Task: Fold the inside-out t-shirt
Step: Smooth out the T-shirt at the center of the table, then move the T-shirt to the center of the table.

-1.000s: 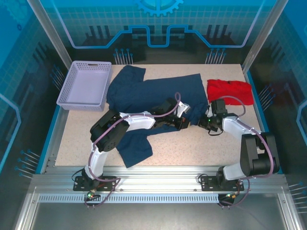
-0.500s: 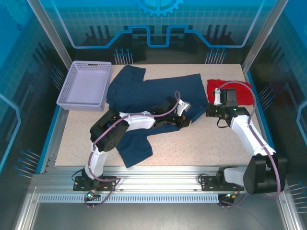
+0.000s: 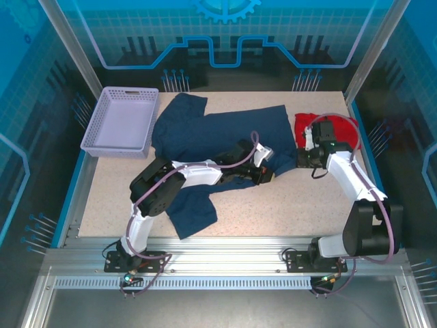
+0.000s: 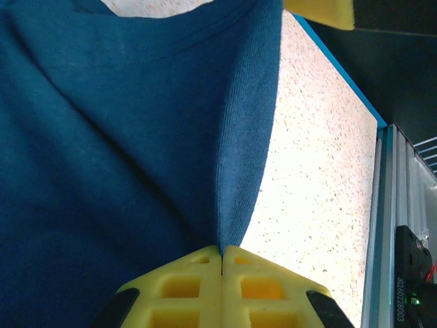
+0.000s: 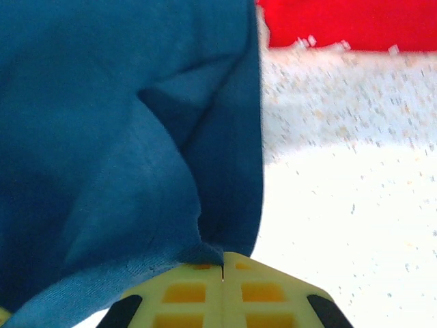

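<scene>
I am gripping the inside-out t-shirt with the left tool and right tool, both clenching its 3 o'clock edge; it is sprawling across mid-tabletop.

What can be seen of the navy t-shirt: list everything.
The t-shirt is dark navy, soft knit cloth, with a stitched hem. It lies rumpled across the middle of the table, one sleeve toward the far edge, a flap trailing toward the near edge. The left gripper and right gripper are both shut on its right edge.
</scene>
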Robot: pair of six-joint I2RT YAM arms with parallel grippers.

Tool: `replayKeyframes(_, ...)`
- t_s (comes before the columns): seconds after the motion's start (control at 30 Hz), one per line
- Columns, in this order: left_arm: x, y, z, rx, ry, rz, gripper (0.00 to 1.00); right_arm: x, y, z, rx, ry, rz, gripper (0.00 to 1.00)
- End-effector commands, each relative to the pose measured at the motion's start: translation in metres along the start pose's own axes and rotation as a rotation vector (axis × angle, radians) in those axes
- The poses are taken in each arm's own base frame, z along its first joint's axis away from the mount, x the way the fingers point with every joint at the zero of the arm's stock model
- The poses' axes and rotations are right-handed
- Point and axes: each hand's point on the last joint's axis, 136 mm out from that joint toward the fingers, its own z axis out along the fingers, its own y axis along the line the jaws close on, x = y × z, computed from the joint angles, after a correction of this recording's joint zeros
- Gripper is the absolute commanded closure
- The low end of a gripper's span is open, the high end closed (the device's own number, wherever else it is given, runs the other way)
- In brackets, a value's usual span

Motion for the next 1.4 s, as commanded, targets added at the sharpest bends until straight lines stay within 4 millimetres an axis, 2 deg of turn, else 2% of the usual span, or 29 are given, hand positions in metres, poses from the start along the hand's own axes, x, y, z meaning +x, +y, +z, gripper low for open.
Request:
replayKeyframes(0.0,0.022,-0.012,0.020,0.035,0.068,0.018,1.00,0.025,-0.029,0.008,0.116,0.056,0.091,1.00)
replayKeyframes(0.13,0.034,-0.022,0.039,0.047,0.104,0.040,1.00,0.043,-0.049,0.019,0.178,0.082,0.171,1.00)
replayKeyframes(0.17,0.038,-0.024,0.043,0.044,0.115,0.045,0.98,0.054,-0.053,0.023,0.186,0.098,0.196,1.00)
replayKeyframes(0.23,0.044,-0.026,0.047,0.043,0.134,0.051,0.89,0.062,-0.057,0.024,0.184,0.097,0.243,1.00)
replayKeyframes(0.3,0.043,-0.027,0.045,0.037,0.130,0.054,0.75,0.068,-0.058,0.024,0.173,0.086,0.281,0.92)
replayKeyframes(0.37,0.039,-0.030,0.038,0.027,0.119,0.072,0.58,0.070,-0.058,0.020,0.165,0.050,0.307,0.79)
replayKeyframes(0.43,0.031,-0.035,0.028,0.016,0.101,0.094,0.48,0.064,-0.058,0.010,0.160,0.005,0.320,0.67)
replayKeyframes(0.53,0.018,-0.045,0.004,0.005,0.062,0.123,0.40,0.049,-0.046,-0.005,0.103,-0.070,0.315,0.59)
replayKeyframes(0.6,0.012,-0.047,-0.015,-0.011,0.038,0.118,0.38,0.042,-0.030,-0.009,0.052,-0.084,0.289,0.57)
replayKeyframes(0.7,0.015,-0.031,-0.050,-0.076,0.013,0.056,0.36,0.033,0.000,-0.001,-0.061,-0.067,0.259,0.57)
replayKeyframes(0.8,0.031,0.004,-0.092,-0.196,0.010,-0.069,0.36,0.024,0.020,0.019,-0.138,-0.013,0.251,0.59)
replayKeyframes(0.87,0.047,0.034,-0.124,-0.307,0.011,-0.175,0.36,0.018,0.024,0.036,-0.147,0.033,0.246,0.61)
replayKeyframes(0.97,0.065,0.062,-0.160,-0.397,-0.002,-0.279,0.36,-0.006,0.018,0.053,-0.087,0.052,0.213,0.61)
replayKeyframes(1.03,0.070,0.074,-0.178,-0.443,-0.021,-0.317,0.36,-0.010,0.010,0.066,-0.034,0.102,0.190,0.60)
replayKeyframes(1.2,0.080,0.092,-0.202,-0.507,-0.045,-0.370,0.36,-0.014,0.004,0.090,0.015,0.186,0.148,0.59)
replayKeyframes(1.3,0.090,0.107,-0.214,-0.546,-0.057,-0.438,0.35,-0.015,-0.005,0.101,0.055,0.222,0.149,0.65)
replayKeyframes(1.37,0.098,0.117,-0.224,-0.569,-0.067,-0.481,0.35,-0.016,-0.014,0.105,0.075,0.232,0.162,0.78)
